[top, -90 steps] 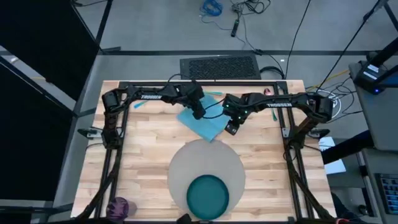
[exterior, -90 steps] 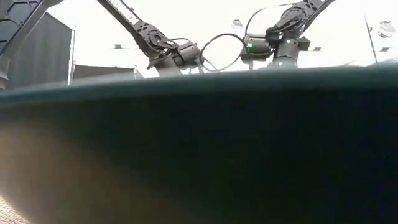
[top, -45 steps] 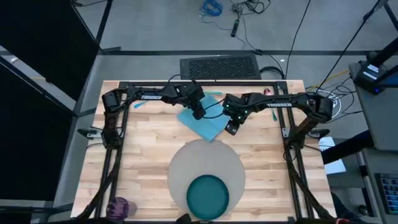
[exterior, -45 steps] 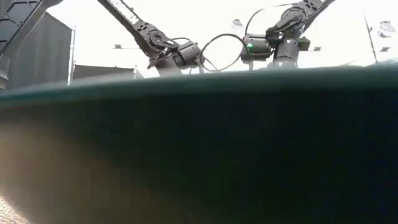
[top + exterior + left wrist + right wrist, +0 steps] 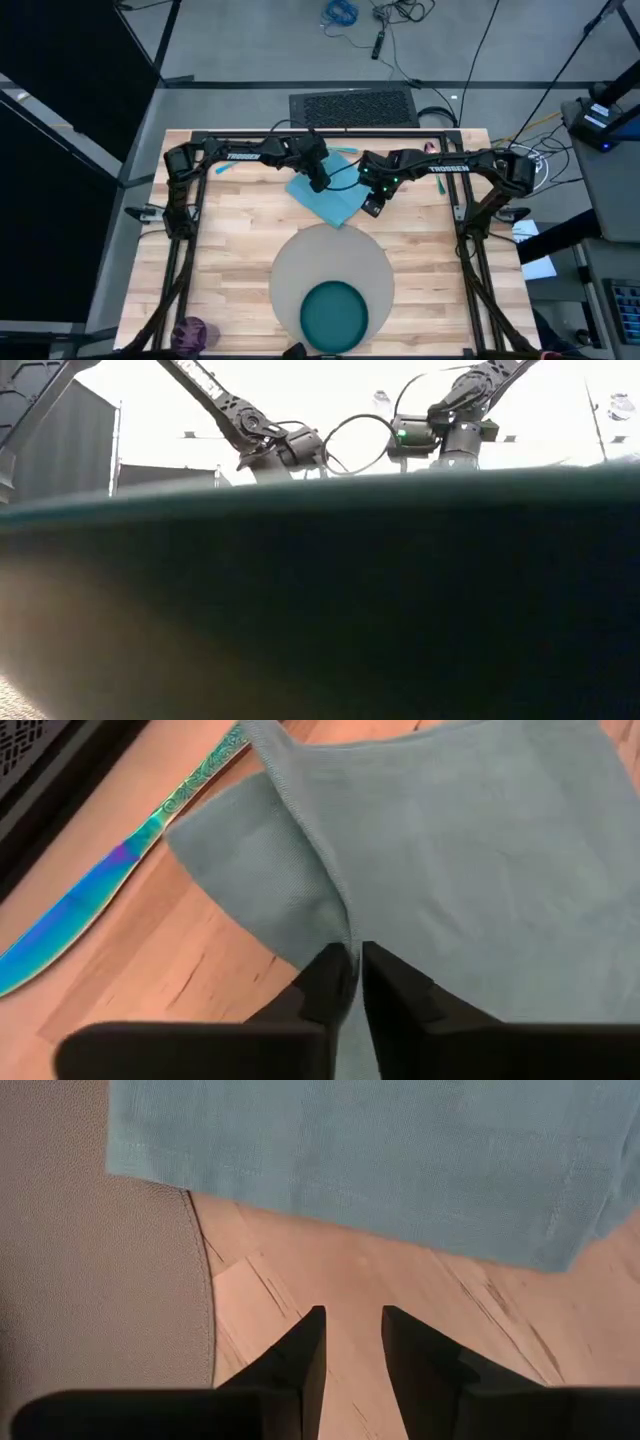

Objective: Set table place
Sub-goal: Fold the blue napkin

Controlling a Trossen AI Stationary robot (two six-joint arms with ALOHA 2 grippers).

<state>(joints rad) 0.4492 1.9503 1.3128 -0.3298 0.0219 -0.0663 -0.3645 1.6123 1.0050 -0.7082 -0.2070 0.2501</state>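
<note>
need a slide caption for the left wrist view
Left gripper pinching a fold of the light blue napkin, knife alongside.

White "TROSSEN" lettering — left arm (image 5: 238, 154), right arm (image 5: 450, 167)

**Blues, greys and pale wood**

The table (image 5: 230, 230) is light, honey-toned butcher-block with darker grain streaks, framed in black. The napkin (image 5: 325, 198) is a soft light blue with a fine woven texture. The round mat (image 5: 300, 265) is plain pale grey, and the plate (image 5: 334, 312) on it a deep teal. The knife (image 5: 110, 870) shimmers iridescent, blue running into green and violet, with an ornate pattern on its handle. The cup (image 5: 190, 331) is purple. Both arms are dark, almost black.
</note>
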